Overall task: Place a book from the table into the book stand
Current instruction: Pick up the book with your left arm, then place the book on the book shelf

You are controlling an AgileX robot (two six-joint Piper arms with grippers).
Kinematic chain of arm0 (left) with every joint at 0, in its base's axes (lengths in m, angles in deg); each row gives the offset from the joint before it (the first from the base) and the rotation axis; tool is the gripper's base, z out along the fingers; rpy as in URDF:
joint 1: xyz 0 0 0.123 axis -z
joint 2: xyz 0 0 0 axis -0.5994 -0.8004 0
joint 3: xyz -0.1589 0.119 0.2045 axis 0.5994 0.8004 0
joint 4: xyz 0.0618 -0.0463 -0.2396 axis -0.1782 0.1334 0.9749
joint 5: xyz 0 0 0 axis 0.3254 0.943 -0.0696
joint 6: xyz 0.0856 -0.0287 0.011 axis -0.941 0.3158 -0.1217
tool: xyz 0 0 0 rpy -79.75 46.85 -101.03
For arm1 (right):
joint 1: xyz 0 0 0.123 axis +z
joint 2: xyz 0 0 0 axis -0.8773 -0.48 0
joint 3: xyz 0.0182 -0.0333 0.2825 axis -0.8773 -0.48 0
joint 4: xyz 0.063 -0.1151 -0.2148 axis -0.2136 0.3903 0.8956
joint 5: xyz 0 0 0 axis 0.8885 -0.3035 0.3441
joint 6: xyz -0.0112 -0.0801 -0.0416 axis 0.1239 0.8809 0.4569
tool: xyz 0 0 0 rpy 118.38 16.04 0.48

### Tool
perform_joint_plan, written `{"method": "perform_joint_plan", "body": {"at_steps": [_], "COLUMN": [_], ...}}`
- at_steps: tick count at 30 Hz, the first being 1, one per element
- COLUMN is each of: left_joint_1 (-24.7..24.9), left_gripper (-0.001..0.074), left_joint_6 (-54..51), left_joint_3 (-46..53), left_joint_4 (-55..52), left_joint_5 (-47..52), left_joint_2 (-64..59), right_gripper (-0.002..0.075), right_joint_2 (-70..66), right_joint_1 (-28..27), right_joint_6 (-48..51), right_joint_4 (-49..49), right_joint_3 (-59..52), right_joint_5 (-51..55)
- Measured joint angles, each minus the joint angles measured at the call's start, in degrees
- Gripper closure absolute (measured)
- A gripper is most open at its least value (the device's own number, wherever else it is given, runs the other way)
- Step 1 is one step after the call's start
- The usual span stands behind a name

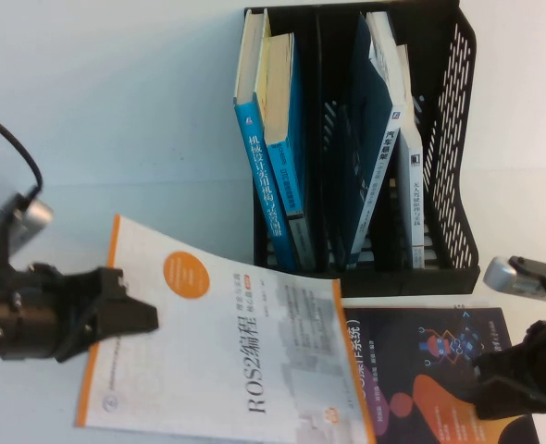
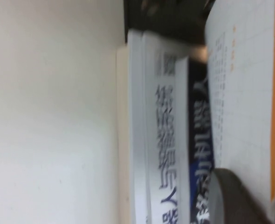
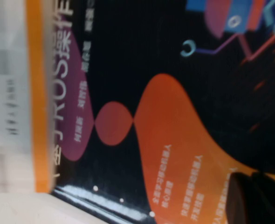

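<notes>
A white book with an orange edge (image 1: 227,351) is raised and tilted at the front of the table. My left gripper (image 1: 136,314) is shut on its left edge. In the left wrist view one finger (image 2: 237,200) lies against the white cover (image 2: 244,93), with other book spines (image 2: 168,140) underneath. A dark book with an orange and purple cover (image 1: 421,370) lies flat at the front right, partly under the white book. My right gripper (image 1: 490,388) is shut, its fingertips (image 3: 256,200) down on that dark cover (image 3: 175,70). The black mesh book stand (image 1: 451,139) stands at the back.
The stand holds several upright and leaning books: two blue ones (image 1: 273,157) in the left slot, a dark blue and white ones (image 1: 389,139) on the right. The table (image 1: 97,111) is white, with bare surface left of the stand.
</notes>
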Motion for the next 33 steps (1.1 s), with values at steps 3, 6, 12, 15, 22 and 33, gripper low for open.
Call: {"method": "perform_joint_plan", "body": {"at_steps": [3, 6, 12, 15, 22, 33], "left_joint_1": [0.0, 0.0, 0.0, 0.0, 0.0, 0.0], "left_gripper": [0.063, 0.063, 0.063, 0.063, 0.063, 0.063], "left_joint_6": [3.68, 5.54, 6.76, 7.35, 8.18, 8.58], "left_joint_3": [-2.61, -5.32, -10.35, -12.3, -16.09, -18.11], "left_joint_4": [-3.3, -4.67, -6.07, -6.69, -6.5, -4.79], "left_joint_5": [0.35, 2.35, 6.29, 7.4, 9.34, 11.09], "left_joint_2": [2.76, 3.61, 5.34, 6.99, 10.79, 17.68], "right_gripper": [0.0729, 0.0729, 0.0729, 0.0729, 0.0729, 0.0729], "right_joint_2": [2.45, 4.59, 9.01, 11.34, 14.92, 15.47], "right_joint_1": [0.0, 0.0, 0.0, 0.0, 0.0, 0.0], "right_joint_6": [-1.99, -3.46, -4.82, -4.85, -4.56, -3.69], "right_joint_4": [1.4, 1.65, 1.75, 1.75, 1.97, 1.97], "right_joint_3": [-0.33, -0.33, -0.37, -0.37, -0.46, -0.46], "right_joint_5": [-0.45, 0.03, 0.86, 1.41, 2.03, 3.04]}}
